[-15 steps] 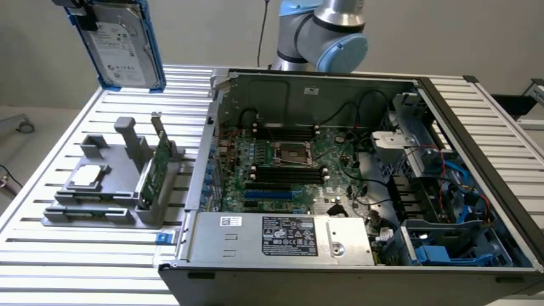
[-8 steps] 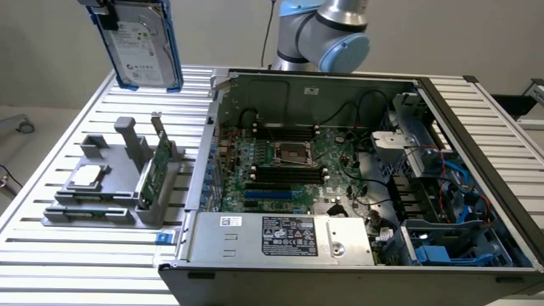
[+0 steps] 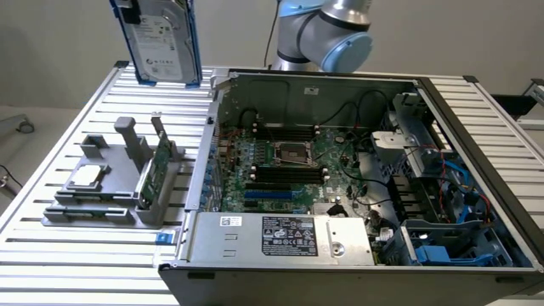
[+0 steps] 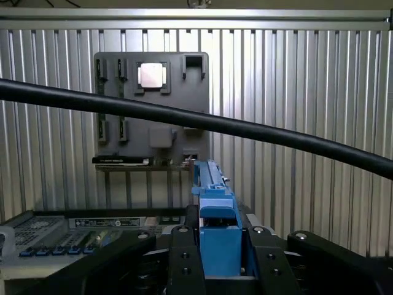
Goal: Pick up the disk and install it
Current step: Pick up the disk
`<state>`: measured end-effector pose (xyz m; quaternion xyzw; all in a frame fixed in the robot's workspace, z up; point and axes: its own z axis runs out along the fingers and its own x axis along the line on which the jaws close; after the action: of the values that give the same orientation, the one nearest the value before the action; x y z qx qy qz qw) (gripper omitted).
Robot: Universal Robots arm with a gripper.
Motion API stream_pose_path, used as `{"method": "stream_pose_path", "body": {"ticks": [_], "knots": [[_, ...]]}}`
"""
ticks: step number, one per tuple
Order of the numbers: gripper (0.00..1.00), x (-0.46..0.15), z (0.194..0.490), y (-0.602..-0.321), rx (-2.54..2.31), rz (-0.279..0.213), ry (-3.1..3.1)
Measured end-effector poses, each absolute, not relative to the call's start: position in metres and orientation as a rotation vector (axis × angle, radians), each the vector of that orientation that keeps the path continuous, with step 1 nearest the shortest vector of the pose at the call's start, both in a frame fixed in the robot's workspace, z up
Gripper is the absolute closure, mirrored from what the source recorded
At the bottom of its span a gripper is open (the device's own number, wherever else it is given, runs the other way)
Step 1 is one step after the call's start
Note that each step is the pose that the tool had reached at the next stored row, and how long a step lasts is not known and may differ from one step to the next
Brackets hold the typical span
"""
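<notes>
The disk (image 3: 162, 44), a silver-grey drive with a white label and blue side rails, hangs upright high above the back left corner of the slatted table, well clear of it. My gripper (image 3: 127, 9) holds it from above at the frame's top edge. In the wrist view, the disk's blue rail (image 4: 215, 209) sits clamped between my two black fingers (image 4: 181, 261), and the gripper (image 4: 220, 252) is shut on it. The disk is to the exterior view's left of the open computer case (image 3: 340, 159).
A grey fixture (image 3: 111, 185) on the table holds a small square silver chip (image 3: 89, 177) and an upright green circuit card (image 3: 153, 169). The case has a blue drive bay (image 3: 450, 245) at its near right corner. A black cable (image 4: 184, 117) crosses the wrist view.
</notes>
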<state>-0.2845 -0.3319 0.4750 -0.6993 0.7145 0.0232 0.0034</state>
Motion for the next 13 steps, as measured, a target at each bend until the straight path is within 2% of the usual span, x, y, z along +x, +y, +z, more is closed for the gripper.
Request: {"method": "stream_pose_path", "body": {"ticks": [13], "knots": [[0.67, -0.227, 0.484, -0.339, -2.197, 0.083, 2.245]]}}
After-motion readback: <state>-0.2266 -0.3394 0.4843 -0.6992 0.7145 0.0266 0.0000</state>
